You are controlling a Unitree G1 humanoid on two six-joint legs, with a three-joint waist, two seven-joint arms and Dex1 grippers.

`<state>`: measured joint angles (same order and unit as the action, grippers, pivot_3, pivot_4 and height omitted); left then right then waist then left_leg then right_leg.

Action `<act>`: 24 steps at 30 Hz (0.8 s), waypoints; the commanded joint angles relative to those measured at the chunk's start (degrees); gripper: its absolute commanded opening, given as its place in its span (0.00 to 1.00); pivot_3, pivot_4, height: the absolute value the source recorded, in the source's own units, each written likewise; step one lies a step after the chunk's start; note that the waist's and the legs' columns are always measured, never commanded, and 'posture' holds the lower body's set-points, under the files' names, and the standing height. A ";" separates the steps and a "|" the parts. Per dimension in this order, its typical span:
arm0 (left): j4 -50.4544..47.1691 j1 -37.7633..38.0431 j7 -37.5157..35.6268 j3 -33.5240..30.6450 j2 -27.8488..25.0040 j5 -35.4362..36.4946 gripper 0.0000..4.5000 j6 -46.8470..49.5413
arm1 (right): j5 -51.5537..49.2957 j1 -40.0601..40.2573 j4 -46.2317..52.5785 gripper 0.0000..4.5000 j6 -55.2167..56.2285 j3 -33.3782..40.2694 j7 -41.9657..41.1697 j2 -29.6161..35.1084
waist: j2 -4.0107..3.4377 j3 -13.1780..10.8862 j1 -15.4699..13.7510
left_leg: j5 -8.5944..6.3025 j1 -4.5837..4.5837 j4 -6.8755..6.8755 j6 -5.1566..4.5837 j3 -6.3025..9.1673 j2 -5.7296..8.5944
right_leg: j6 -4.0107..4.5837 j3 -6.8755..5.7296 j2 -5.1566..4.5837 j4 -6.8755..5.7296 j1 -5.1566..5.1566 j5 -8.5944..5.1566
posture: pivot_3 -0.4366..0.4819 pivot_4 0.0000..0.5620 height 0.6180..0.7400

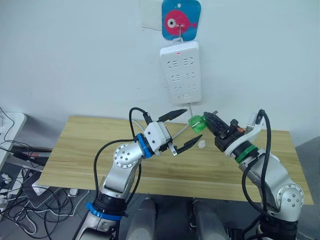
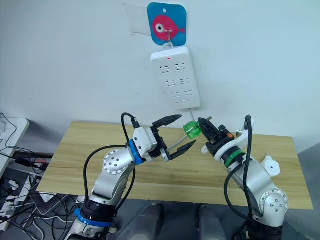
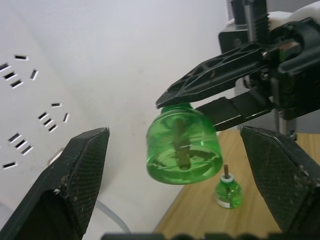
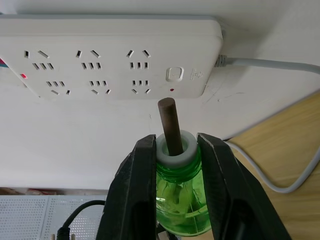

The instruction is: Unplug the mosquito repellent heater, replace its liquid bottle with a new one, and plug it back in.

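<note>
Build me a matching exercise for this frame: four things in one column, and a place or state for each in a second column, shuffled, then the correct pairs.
Things
1. green bottle
2. left gripper
3. power strip
4. second small green bottle

Places or states
A. hanging on the wall from a hook
B. standing on the wooden table
C. clamped at the neck by the right gripper, wick exposed
D. open, fingers spread on either side of the held bottle

Pairs: 1-C, 2-D, 3-A, 4-B
</note>
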<state>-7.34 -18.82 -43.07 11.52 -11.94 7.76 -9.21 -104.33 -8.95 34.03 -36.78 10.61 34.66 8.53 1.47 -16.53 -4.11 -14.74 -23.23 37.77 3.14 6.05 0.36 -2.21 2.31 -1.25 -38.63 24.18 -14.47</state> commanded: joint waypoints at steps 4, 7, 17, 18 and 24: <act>1.32 -1.16 0.61 1.39 0.29 -0.74 1.00 -3.19 | -3.70 -0.42 4.27 0.19 5.13 -3.06 0.88 2.27 | 0.00 0.00 0.12 | 0.00 -0.01 0.00 0.00 -0.01 0.00 | 0.00 0.01 0.00 0.01 0.00 0.00 | 0.71 0.48 1.00; 1.52 -1.04 0.60 1.45 0.01 -0.54 1.00 -3.41 | -4.20 -0.19 4.42 0.19 6.14 -4.07 0.48 3.77 | 0.00 0.00 0.19 | 0.00 -0.01 0.00 0.00 0.00 -0.01 | 0.00 0.01 0.00 0.02 0.00 0.00 | 0.71 0.48 1.00; 1.93 -1.59 0.82 1.71 0.49 0.15 0.65 -3.50 | -4.66 -0.09 4.75 0.19 8.53 -6.64 -0.35 6.15 | 0.00 0.00 0.36 | 0.00 -0.03 0.00 0.00 0.01 -0.02 | 0.00 0.01 -0.01 0.03 0.00 0.00 | 0.71 0.48 1.00; 1.88 -1.44 0.83 1.74 0.47 0.22 0.58 -3.49 | -4.67 -0.11 4.78 0.19 8.73 -6.80 -0.39 6.28 | 0.00 0.00 0.36 | 0.00 -0.03 0.00 0.00 0.02 -0.02 | 0.00 0.00 -0.01 0.03 0.00 0.00 | 0.71 0.48 1.00; 1.88 -1.47 0.68 1.60 0.27 0.76 0.50 -2.96 | -4.92 -0.03 4.93 0.19 9.67 -7.80 -0.62 7.08 | 0.00 0.00 0.50 | 0.00 -0.04 0.00 0.00 0.02 -0.03 | 0.00 0.00 -0.01 0.04 0.00 0.00 | 0.71 0.49 1.00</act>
<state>-3.97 -20.16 -42.87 13.19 -11.88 7.63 -11.71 -107.90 -9.03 35.72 -27.34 3.19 34.96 15.28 1.47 -16.53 -3.61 -14.74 -23.27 37.77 3.14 6.07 0.33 -2.21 2.32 -1.26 -38.58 24.18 -14.47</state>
